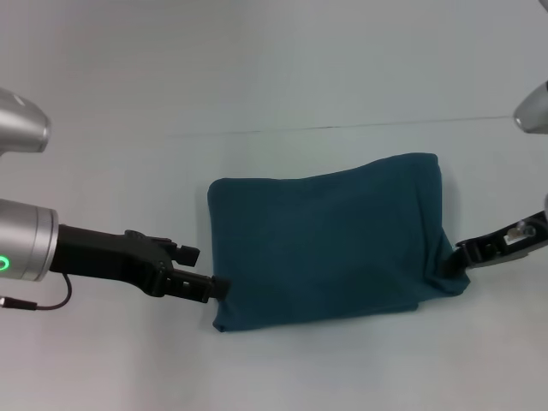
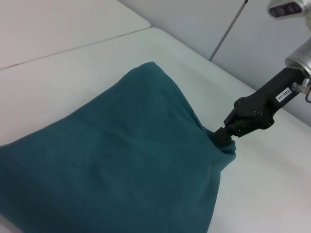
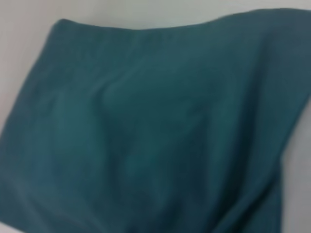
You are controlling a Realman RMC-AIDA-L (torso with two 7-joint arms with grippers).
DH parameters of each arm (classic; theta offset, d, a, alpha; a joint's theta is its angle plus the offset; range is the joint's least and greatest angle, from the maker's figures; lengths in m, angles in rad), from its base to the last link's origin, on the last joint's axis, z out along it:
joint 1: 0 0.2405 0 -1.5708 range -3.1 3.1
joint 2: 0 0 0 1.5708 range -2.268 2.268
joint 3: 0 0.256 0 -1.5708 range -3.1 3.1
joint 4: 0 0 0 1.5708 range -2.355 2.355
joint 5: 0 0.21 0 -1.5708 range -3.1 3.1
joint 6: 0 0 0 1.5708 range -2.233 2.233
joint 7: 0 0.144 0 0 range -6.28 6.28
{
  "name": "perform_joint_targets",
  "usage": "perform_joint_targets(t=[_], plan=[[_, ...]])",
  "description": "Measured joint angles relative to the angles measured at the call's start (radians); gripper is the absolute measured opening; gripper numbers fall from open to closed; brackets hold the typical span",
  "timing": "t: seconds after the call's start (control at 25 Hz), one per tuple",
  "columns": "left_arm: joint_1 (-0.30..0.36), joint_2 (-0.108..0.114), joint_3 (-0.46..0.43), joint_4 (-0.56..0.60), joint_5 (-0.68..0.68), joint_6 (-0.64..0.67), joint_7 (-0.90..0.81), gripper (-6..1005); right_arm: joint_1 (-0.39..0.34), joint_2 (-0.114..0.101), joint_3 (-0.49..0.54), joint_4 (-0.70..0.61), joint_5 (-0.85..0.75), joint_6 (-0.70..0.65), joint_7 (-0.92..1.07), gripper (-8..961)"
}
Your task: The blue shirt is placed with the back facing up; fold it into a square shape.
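Plainly, only the right pincer grips the unlettered blue shirt (image 1: 330, 244).

The right end effector (image 1: 452, 264) tips are hiding inside the blue shirt (image 1: 330, 244). The left end effector (image 1: 218, 288) tips are poking into the cloth edge. Both arms are running off the picture sides.

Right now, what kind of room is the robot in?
Probably a lab or test bench: a bare white table holds only the blue shirt, with the left gripper and right gripper at its edges.
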Motion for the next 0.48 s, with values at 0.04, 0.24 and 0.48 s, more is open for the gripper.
perform_joint_targets(t=[0.04,0.24,0.48], plan=[[0.0,0.0,0.0,-0.001,0.0,-0.002,0.0,904,-0.003,-0.002,0.0,-0.002,-0.009,0.007,0.008,82],[-0.002,0.0,0.003,-0.002,0.0,-0.006,0.0,904,-0.012,-0.003,0.003,-0.018,-0.077,0.04,0.042,-2],[-0.001,0.0,0.001,-0.002,0.0,-0.008,0.0,904,-0.028,0.002,0.023,-0.094,-0.038,-0.023,0.042,-2]])
